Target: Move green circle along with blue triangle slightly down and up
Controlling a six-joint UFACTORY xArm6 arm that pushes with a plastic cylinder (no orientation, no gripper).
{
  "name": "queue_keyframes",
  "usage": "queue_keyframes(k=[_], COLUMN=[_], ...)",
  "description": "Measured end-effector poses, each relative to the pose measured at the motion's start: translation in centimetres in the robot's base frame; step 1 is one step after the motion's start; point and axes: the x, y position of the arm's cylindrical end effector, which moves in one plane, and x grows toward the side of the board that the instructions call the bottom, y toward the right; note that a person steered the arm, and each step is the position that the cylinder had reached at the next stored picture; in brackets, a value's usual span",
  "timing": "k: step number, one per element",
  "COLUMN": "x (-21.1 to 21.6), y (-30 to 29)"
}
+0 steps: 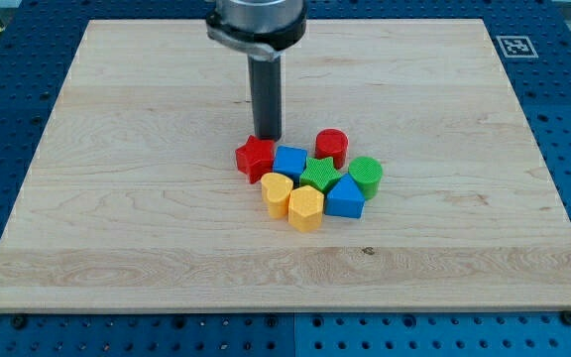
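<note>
The green circle (367, 176) sits at the right end of a tight cluster of blocks near the board's middle. The blue triangle (345, 196) lies just below and left of it, touching it. My tip (269, 136) stands at the upper left of the cluster, right behind the red star (255, 157), well left of both task blocks.
Other blocks in the cluster: a blue cube (289, 163), a green star (320, 174), a red cylinder (331, 147), a yellow heart (277, 192) and a yellow hexagon (305, 207). The wooden board (117, 198) lies on a blue perforated table, with a marker tag (514, 45) at the upper right.
</note>
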Motion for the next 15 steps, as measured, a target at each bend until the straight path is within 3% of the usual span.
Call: queue_keyframes(k=[1, 2, 3, 5, 7, 10, 13, 15], x=[-2.0, -0.8, 4.0, 8.4, 9.0, 15.4, 15.8, 12.4], y=[5.2, 10.9, 11.7, 11.0, 13.2, 12.4, 5.9, 5.4])
